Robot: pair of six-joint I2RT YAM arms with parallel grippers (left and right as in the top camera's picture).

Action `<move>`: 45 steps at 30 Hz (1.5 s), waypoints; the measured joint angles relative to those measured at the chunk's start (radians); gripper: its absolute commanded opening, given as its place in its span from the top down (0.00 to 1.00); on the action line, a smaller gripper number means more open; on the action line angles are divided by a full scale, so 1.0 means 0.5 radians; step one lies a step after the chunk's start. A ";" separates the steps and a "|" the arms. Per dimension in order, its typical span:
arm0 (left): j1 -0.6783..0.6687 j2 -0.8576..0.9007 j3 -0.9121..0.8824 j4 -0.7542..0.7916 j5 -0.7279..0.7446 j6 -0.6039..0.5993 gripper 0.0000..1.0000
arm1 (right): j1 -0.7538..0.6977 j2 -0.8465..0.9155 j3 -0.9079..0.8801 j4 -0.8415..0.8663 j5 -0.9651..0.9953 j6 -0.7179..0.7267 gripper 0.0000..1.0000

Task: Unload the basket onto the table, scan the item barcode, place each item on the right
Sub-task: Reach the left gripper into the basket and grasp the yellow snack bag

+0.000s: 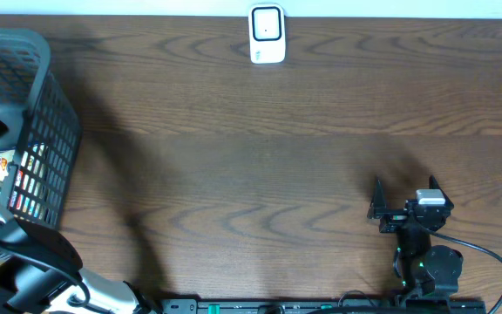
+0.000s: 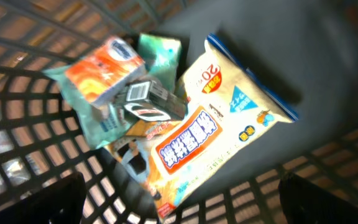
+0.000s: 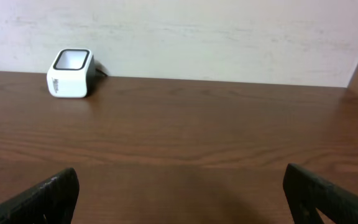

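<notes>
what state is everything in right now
left hand, open, empty, over the basket's contents
right hand, open, empty, low over the table, facing the scanner
basket, upright at the table's left edge, holding packs
snack bag, lying flat in the basket, print up
black box, lying on the pile, ungrasped
orange pack, tilted on the pile
scanner, standing at the table's far edge, nothing at it

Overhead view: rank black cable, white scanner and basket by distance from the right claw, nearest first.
1. black cable: just right of the right claw, looping by its arm's base.
2. white scanner: middle of the table's far edge, ahead and to the left.
3. basket: at the far left edge of the table.
</notes>
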 measured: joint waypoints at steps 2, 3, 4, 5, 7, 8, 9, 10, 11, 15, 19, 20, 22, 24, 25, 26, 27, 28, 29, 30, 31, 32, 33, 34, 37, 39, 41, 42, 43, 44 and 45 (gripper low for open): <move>0.000 0.001 -0.124 0.098 -0.005 0.037 0.02 | 0.000 0.000 0.000 0.000 0.000 0.000 0.01; 0.000 0.001 -0.175 0.138 -0.005 0.057 0.02 | 0.000 0.000 0.000 0.001 0.000 0.000 0.01; 0.000 0.001 -0.230 0.176 -0.002 0.080 0.02 | 0.000 0.000 0.000 0.000 0.000 0.000 0.01; 0.000 0.001 -0.275 0.208 0.002 0.095 0.02 | 0.000 0.000 0.000 0.001 0.000 0.000 0.01; 0.000 0.001 -0.374 0.278 0.027 0.137 0.02 | 0.000 0.000 0.000 0.001 0.000 0.000 0.01; 0.000 0.001 -0.422 0.310 0.033 0.146 0.02 | 0.000 0.000 0.000 0.001 0.000 0.000 0.01; 0.000 0.001 -0.476 0.337 0.036 0.160 0.02 | 0.000 0.000 0.000 0.001 0.000 0.000 0.01; 0.000 0.001 -0.521 0.362 0.040 0.169 0.02 | 0.000 0.000 0.000 0.001 0.000 0.000 0.01; 0.000 0.001 -0.567 0.391 0.041 0.184 0.02 | 0.000 0.000 0.000 0.001 0.000 -0.001 0.01; 0.002 0.001 -0.707 0.506 0.108 0.243 0.02 | 0.000 0.000 0.000 0.001 0.000 0.000 0.01; 0.019 0.001 -0.772 0.571 0.221 0.327 0.02 | 0.000 0.000 0.000 0.001 0.000 0.000 0.01; 0.020 0.001 -0.783 0.575 0.240 0.345 0.02 | 0.000 0.000 0.000 0.001 0.000 0.000 0.01; 0.020 0.001 -0.804 0.588 0.268 0.372 0.02 | 0.000 0.000 0.000 0.001 0.000 0.000 0.01; 0.020 0.001 -0.835 0.629 0.289 0.404 0.02 | 0.000 0.000 0.000 0.001 0.000 0.000 0.01; 0.019 0.001 -0.860 0.665 0.295 0.417 0.02 | 0.000 0.000 0.000 0.001 0.000 0.000 0.01; 0.020 0.001 -0.885 0.697 0.295 0.431 0.02 | 0.000 0.000 0.000 0.001 0.000 0.000 0.01; 0.021 0.001 -0.914 0.730 0.295 0.445 0.02 | 0.000 0.000 0.000 0.001 0.000 0.000 0.01; 0.021 0.001 -0.928 0.744 0.295 0.450 0.02 | 0.000 0.000 0.000 0.001 0.000 0.000 0.01; 0.021 0.002 -0.954 0.761 0.296 0.455 0.02 | 0.000 0.000 0.000 0.001 0.000 0.000 0.01; 0.021 0.003 -0.975 0.778 0.298 0.460 0.02 | 0.000 0.000 0.000 0.001 0.000 0.000 0.01; 0.021 0.008 -0.993 0.785 0.302 0.463 0.02 | 0.000 0.000 0.000 0.001 0.000 0.000 0.01; 0.021 0.016 -1.005 0.790 0.303 0.465 0.02 | 0.000 0.000 0.000 0.001 0.000 0.000 0.01; 0.021 0.032 -1.012 0.791 0.303 0.465 0.02 | 0.000 0.000 0.000 0.001 0.000 0.000 0.01; 0.021 0.056 -1.013 0.793 0.304 0.467 0.02 | 0.000 0.000 0.000 0.001 0.000 0.000 0.01; 0.020 0.140 -1.013 0.826 0.311 0.473 0.23 | 0.000 0.000 0.000 0.001 0.000 0.000 0.01; 0.020 0.175 -1.013 0.853 0.280 0.496 0.47 | 0.000 0.000 0.000 0.001 0.000 0.000 0.01; 0.023 0.177 -1.012 0.883 0.263 0.510 0.55 | 0.000 0.000 0.000 0.001 0.000 0.000 0.01; 0.024 0.174 -1.012 0.898 0.263 0.510 0.60 | 0.000 0.000 0.000 0.001 0.000 0.000 0.01; 0.024 0.174 -1.011 0.910 0.263 0.510 0.67 | 0.000 0.000 0.000 0.001 0.000 0.000 0.01; 0.022 0.172 -1.009 0.914 0.260 0.513 0.75 | 0.000 0.000 0.000 0.001 0.000 0.000 0.01; 0.022 0.167 -1.005 0.916 0.256 0.517 0.85 | 0.000 0.000 0.000 0.000 0.000 0.000 0.01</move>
